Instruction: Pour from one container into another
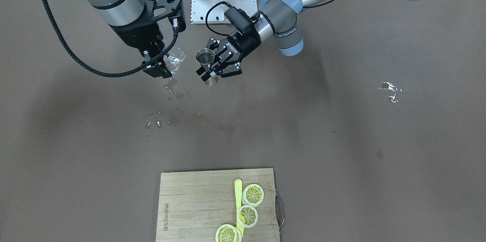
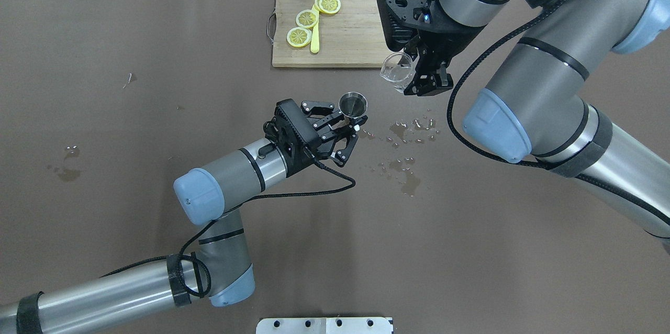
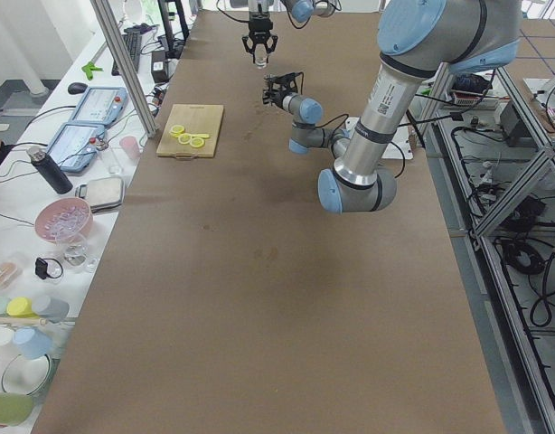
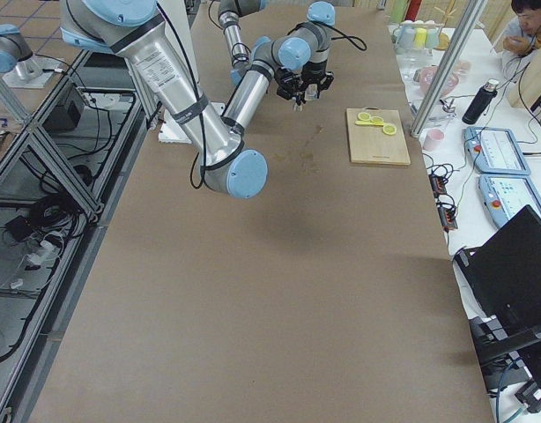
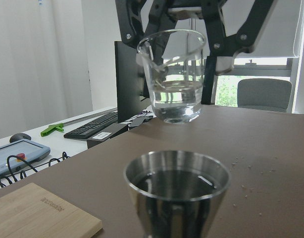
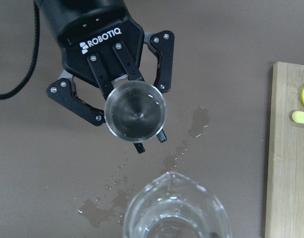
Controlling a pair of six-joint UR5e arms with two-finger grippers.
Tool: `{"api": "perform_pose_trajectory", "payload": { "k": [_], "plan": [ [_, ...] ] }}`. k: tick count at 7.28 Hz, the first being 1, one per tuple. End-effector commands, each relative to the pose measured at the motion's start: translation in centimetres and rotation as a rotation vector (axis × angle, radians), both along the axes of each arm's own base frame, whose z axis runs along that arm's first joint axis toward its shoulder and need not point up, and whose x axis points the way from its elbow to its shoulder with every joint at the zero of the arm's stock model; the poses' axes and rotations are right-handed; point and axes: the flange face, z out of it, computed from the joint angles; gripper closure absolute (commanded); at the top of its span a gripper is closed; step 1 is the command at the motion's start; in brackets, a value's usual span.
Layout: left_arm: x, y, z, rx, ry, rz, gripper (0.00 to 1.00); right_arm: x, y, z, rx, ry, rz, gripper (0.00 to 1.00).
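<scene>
Glass beaker point(image 2: 396, 69), part full of water, is held in the air, clamped in the right gripper point(image 2: 421, 81) jaws. Just beside it and lower, a steel jigger point(image 2: 353, 103) with liquid inside is pinched by the left gripper point(image 2: 352, 123) jaws. Puddles point(image 2: 405, 132) are spread on the surface point(image 2: 157, 62) underneath.

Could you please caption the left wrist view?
Part-filled glass beaker in the right gripper, high beyond the steel jigger.

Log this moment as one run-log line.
left tool: holds jigger, liquid inside | right tool: holds beaker upright, partly full, higher than jigger | table: puddles
</scene>
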Motion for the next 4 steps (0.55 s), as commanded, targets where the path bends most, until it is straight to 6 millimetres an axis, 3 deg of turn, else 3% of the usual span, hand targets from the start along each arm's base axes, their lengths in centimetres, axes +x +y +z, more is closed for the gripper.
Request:
{"api": "perform_pose_trajectory", "payload": {
  "k": [1,4],
  "plan": [
    [0.0,0.0,0.0,-0.001,0.0,0.0,1.0,0.1,0.7,-0.8,-0.015,0.042,0.007,1.0],
    [0.0,0.0,0.0,-0.001,0.0,0.0,1.0,-0.2,2.2,-1.5,-0.028,0.101,0.007,1.0]
  ]
}}
